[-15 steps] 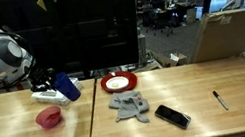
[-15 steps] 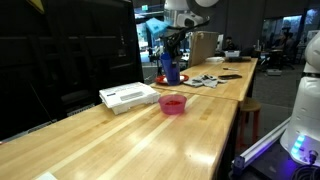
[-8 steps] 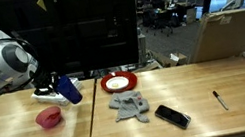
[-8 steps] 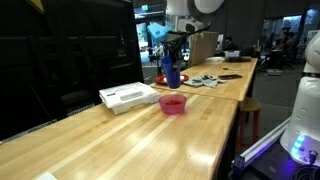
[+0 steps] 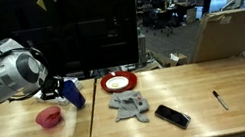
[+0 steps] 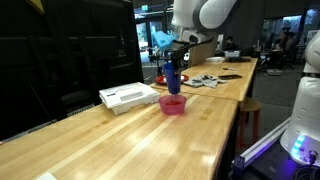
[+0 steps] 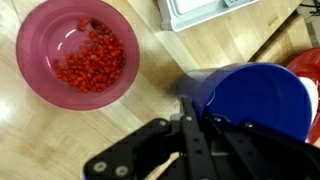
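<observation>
In an exterior view, the gripper (image 5: 53,89) clamps a tilted blue cup (image 5: 71,92) above the table (image 5: 204,125), just beside the pink bowl (image 5: 49,117). Further along lie 1 red plate (image 5: 104,84), a grey cloth (image 5: 129,105), a black phone (image 5: 172,117) and a pen (image 5: 220,100).

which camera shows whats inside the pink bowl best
The wrist view: it looks straight down into the pink bowl, so the small red pieces inside are plain, next to the blue cup in the gripper. In the first exterior view the bowl is small and side-on; its contents cannot be made out.
</observation>
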`<state>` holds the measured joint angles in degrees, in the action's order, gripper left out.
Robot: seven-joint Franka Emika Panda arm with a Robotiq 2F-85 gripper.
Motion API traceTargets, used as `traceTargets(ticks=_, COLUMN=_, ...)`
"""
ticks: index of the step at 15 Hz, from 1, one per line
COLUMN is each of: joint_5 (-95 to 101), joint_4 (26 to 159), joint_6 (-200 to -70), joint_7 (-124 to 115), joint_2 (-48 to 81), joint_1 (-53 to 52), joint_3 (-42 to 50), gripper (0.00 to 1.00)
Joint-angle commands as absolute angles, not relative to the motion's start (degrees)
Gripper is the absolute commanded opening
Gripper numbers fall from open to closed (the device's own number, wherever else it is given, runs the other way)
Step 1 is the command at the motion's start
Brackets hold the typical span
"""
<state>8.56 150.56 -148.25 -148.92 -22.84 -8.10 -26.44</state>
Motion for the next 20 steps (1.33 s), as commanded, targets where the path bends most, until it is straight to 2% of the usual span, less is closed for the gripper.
traceTargets(ticks=1, joint_5=7.29, joint_4=152.85, joint_6=-151.34, joint_7=-148.17, joint_2=-23.50, joint_1=-9.09, joint_3=-25.17, gripper=0.02)
traceTargets(ticks=12, joint_5=2.85, joint_4=152.69, joint_6=-149.48, joint_7=-144.75, joint_2=-22.58, joint_1=-10.86, joint_3=-24.34, gripper=0.02)
traceTargets(ticks=13, joint_5=2.26, joint_4=152.55, joint_6=-148.98, joint_7=-143.97, joint_2=-22.40, joint_1=-11.23, joint_3=-24.09, gripper=0.32)
traceTargets(ticks=15, joint_5=0.98, joint_4=152.33, joint_6=-148.00, joint_7=-142.66, joint_2=-22.28, joint_1=-11.93, joint_3=-23.63, gripper=0.36)
traceTargets(ticks=20, joint_5=-2.15, joint_4=151.81, joint_6=-145.86, joint_7=-139.73, joint_2=-21.90, joint_1=-13.21, joint_3=-22.69, gripper=0.69)
